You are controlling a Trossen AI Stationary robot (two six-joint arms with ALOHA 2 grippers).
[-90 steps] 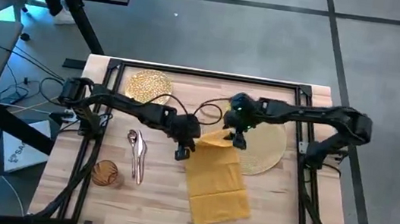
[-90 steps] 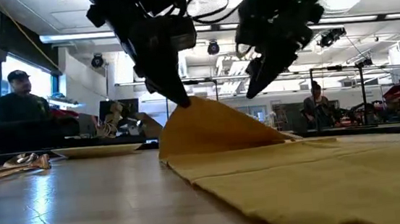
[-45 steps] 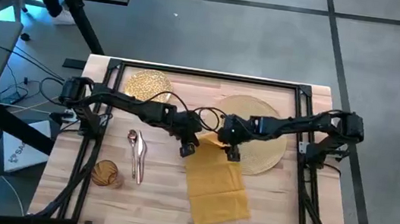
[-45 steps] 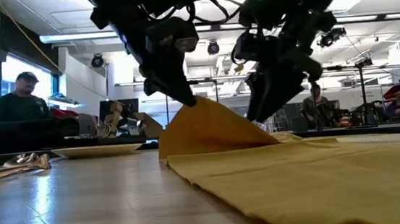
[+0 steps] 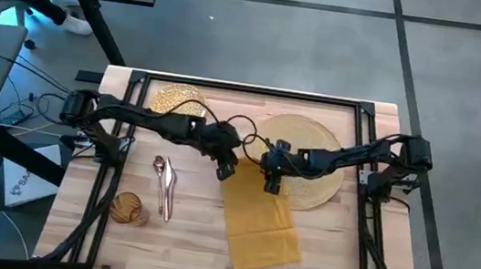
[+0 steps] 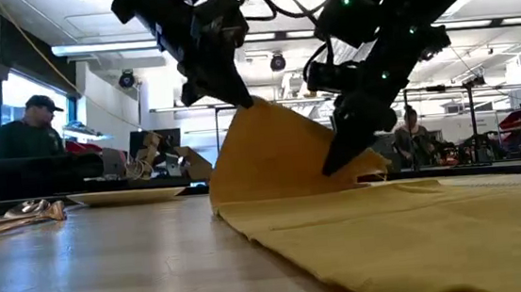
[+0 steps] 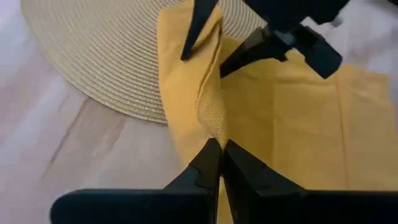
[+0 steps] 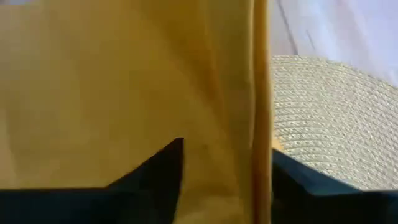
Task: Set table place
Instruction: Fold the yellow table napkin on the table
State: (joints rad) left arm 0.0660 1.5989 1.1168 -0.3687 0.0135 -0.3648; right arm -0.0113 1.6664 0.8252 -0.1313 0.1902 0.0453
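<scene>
The mustard-yellow napkin (image 5: 260,218) lies on the table (image 5: 191,239), its far end lifted into a peak (image 6: 263,117). My left gripper (image 5: 225,168) is shut on that peak. My right gripper (image 5: 270,180) is open beside it; its fingers (image 8: 163,167) stand on either side of the napkin's raised right edge (image 8: 258,118). The round straw mat (image 5: 315,162) lies under the napkin's far right corner. The gold plate (image 5: 177,100), the cutlery (image 5: 164,183) and the amber tumbler (image 5: 126,208) rest on the table's left part. My left gripper pinches the napkin's raised far left corner (image 7: 213,127) between its two fingertips, coming from above and slanting down. The corner is gathered into a fold and held up off the table, while the near part of the napkin (image 6: 392,238) lies flat. My right gripper straddles the raised edge; whether it touches the cloth, I cannot tell.
The black rail frame (image 5: 246,89) runs around the tabletop. Bare wood (image 5: 191,239) shows between the cutlery and the napkin and along the near edge. A person (image 6: 28,138) sits beyond the table's far side.
My left gripper has gone up with the napkin's corner, so the cloth's peak stands taller and steeper. My right gripper has come down and toward the table's left, from above the mat to the napkin's raised edge. The napkin's near part has stayed flat.
</scene>
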